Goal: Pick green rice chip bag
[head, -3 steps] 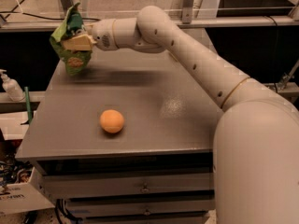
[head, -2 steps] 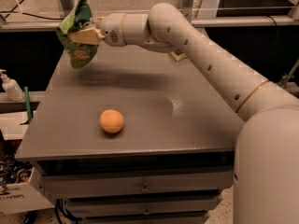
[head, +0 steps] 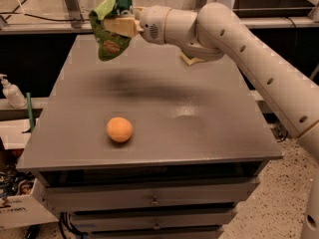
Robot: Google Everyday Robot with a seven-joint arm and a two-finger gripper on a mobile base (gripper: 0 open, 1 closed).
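Note:
The green rice chip bag (head: 110,40) is a crinkly light-green pouch with a dark green top and an orange chip picture. It hangs in the air above the far left of the grey table (head: 199,128). My gripper (head: 118,26) is shut on the bag's middle, reaching in from the right on a long white arm (head: 239,39). The bag is clear of the tabletop, and its shadow falls on the surface below.
An orange ball (head: 119,129) lies on the table's front left. A yellow sponge (head: 192,60) lies partly hidden behind the arm at the back. A white bottle (head: 11,91) stands left of the table. Drawers (head: 149,200) sit below the front edge.
The gripper has lifted the bag higher above the far left of the table and carried it a little rightward. The orange ball has not moved.

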